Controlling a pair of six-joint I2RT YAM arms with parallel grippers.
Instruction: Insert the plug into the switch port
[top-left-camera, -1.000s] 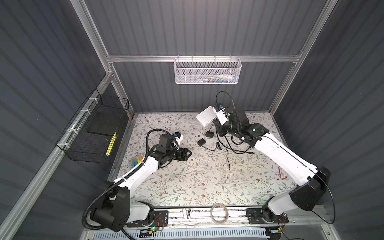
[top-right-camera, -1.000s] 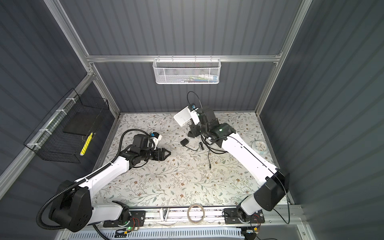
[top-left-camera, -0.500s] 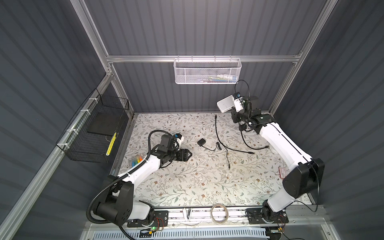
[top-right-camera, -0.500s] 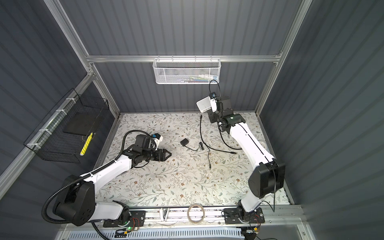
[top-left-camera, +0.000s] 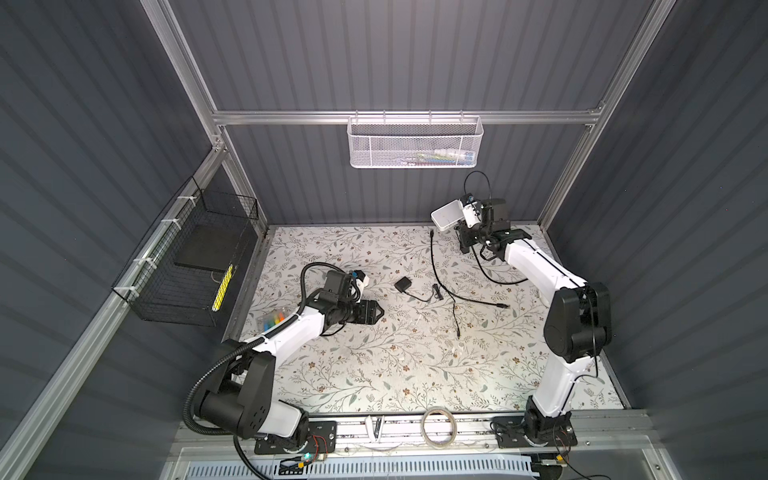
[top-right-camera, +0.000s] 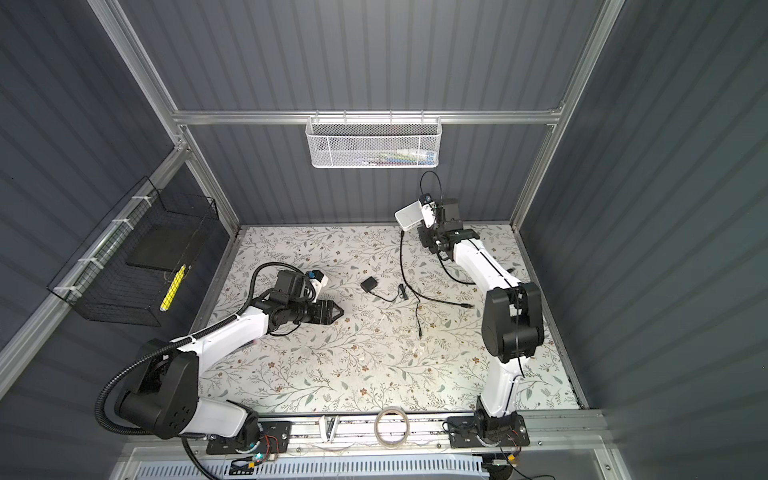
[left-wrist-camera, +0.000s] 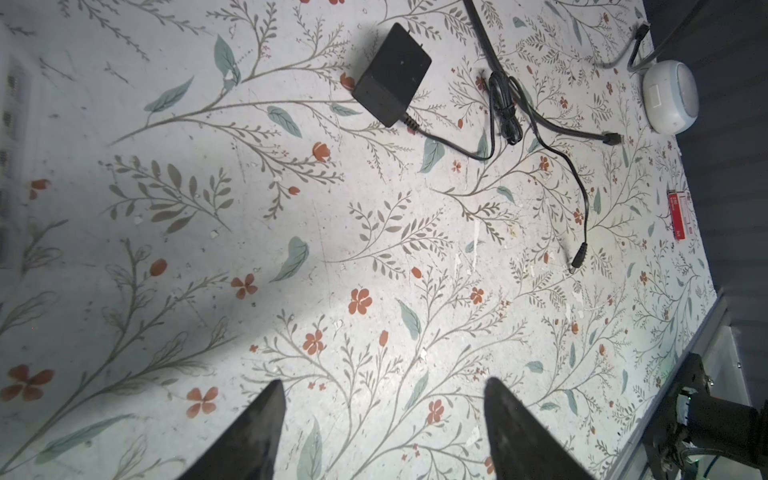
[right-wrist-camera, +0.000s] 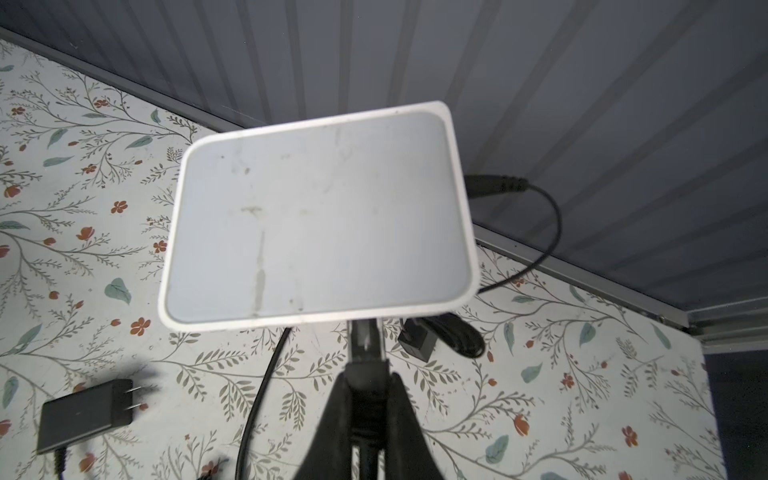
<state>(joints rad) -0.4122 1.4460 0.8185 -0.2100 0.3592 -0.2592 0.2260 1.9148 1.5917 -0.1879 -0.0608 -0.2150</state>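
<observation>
The white, flat switch (right-wrist-camera: 320, 216) is up off the mat at the back right in both top views (top-left-camera: 446, 216) (top-right-camera: 409, 217). My right gripper (right-wrist-camera: 365, 374) (top-left-camera: 465, 222) is shut on a black plug (right-wrist-camera: 365, 345), whose tip meets the switch's near edge. The port itself is hidden under that edge. A second black cable (right-wrist-camera: 498, 185) enters the switch's side. My left gripper (left-wrist-camera: 384, 399) (top-left-camera: 376, 312) (top-right-camera: 337, 311) hovers open and low over the mat's left half, with nothing between its fingers.
A black power adapter (top-left-camera: 402, 284) (left-wrist-camera: 392, 75) and its loose cables (top-left-camera: 434, 266) lie mid-mat. A white round device (left-wrist-camera: 669, 95) and a red card (left-wrist-camera: 679, 214) sit near the right wall. A clear box (top-left-camera: 272, 322) lies by the left arm. A tape roll (top-left-camera: 438, 428) rests on the front rail.
My right arm has carried the switch from the back middle to the right, toward the back wall, its cable trailing across the mat. The left gripper has hardly moved.
</observation>
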